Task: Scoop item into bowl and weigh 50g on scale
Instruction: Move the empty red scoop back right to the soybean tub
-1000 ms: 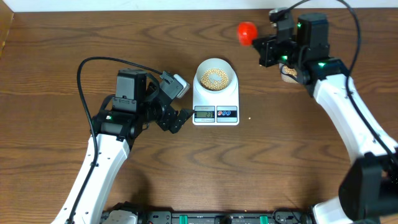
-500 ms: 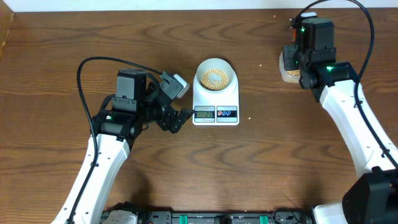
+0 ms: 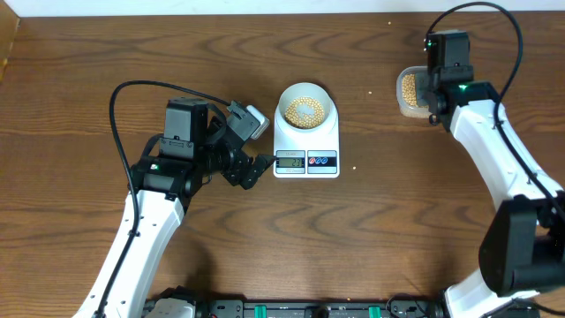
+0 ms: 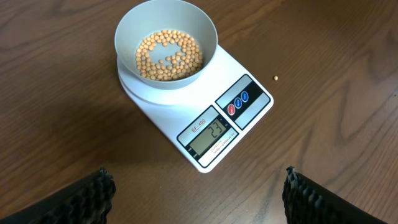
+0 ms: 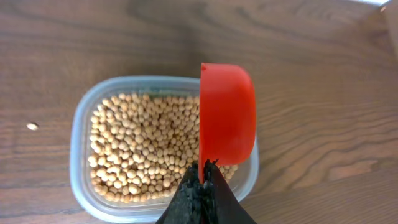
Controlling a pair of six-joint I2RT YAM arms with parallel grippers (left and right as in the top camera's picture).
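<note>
The pale bowl (image 3: 306, 110) sits on the white scale (image 3: 306, 150) and holds a thin layer of tan beans (image 4: 168, 55). The bowl (image 4: 166, 38) and the scale (image 4: 214, 118) also show in the left wrist view, where the display reads 23. My left gripper (image 4: 196, 199) is open and empty, just left of the scale's front. My right gripper (image 5: 202, 180) is shut on a red scoop (image 5: 227, 115), held on edge over the clear tub (image 5: 84, 180) full of beans (image 5: 143, 149). In the overhead view the right gripper (image 3: 431, 88) hides the scoop above the tub (image 3: 408, 93).
One loose bean (image 4: 276, 78) lies on the table right of the scale, and another (image 5: 32, 126) left of the tub. The wooden table's far edge runs just behind the tub.
My right arm has swung right with the red scoop, from beside the bowl to over the clear tub. The left arm has not moved.
</note>
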